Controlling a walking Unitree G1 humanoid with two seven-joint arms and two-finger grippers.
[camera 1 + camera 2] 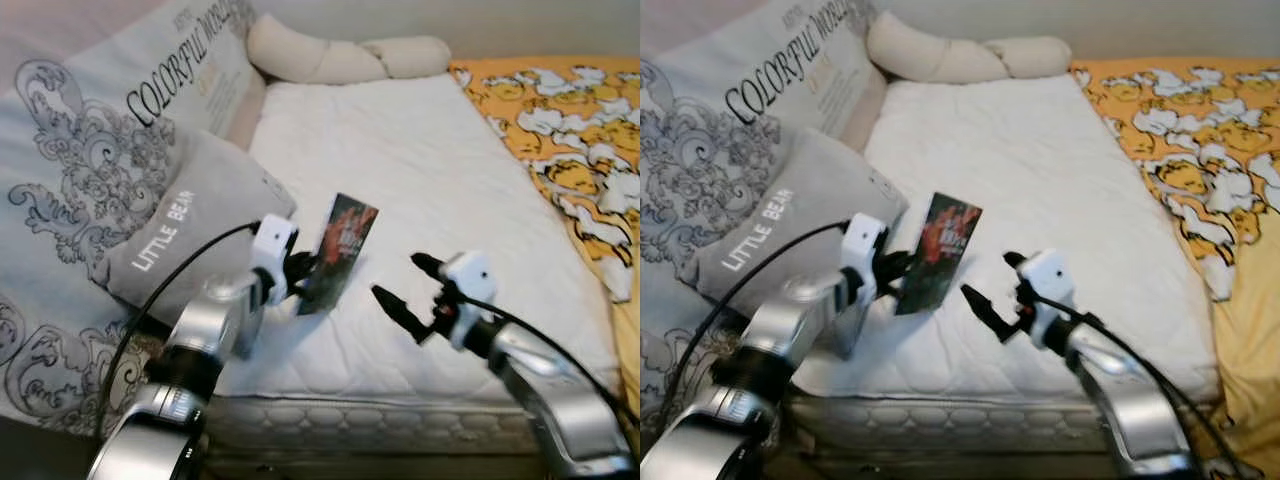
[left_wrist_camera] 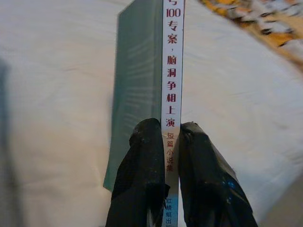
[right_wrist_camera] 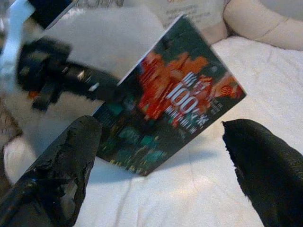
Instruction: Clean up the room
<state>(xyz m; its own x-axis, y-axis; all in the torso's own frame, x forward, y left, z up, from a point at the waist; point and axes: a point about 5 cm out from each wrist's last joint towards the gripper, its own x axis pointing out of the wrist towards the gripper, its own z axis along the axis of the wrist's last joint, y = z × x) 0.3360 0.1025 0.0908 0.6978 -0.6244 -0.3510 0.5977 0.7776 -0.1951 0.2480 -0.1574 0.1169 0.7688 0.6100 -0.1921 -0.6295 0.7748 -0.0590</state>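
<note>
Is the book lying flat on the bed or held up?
Held up. The left tool is shut on the book by its spine edge, so it stands tilted above the white mattress. The right tool is open beside it.

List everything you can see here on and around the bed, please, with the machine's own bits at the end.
Dark paperback book with red cover art: one, dark green and red, held above the mattress near the pillows.
White quilted mattress: one, white, centre.
Grey LITTLE BEAR pillow: one, grey, left side of the bed.
Large grey patterned cushion: one, grey with scroll print, behind that pillow.
Cream knotted bolster: one, cream, head of the bed.
Orange cartoon-print quilt: one, orange and white, right side.
Left gripper: one, black fingers, shut on the book's spine.
Right gripper: one, black fingers, open, facing the book's cover.
</note>
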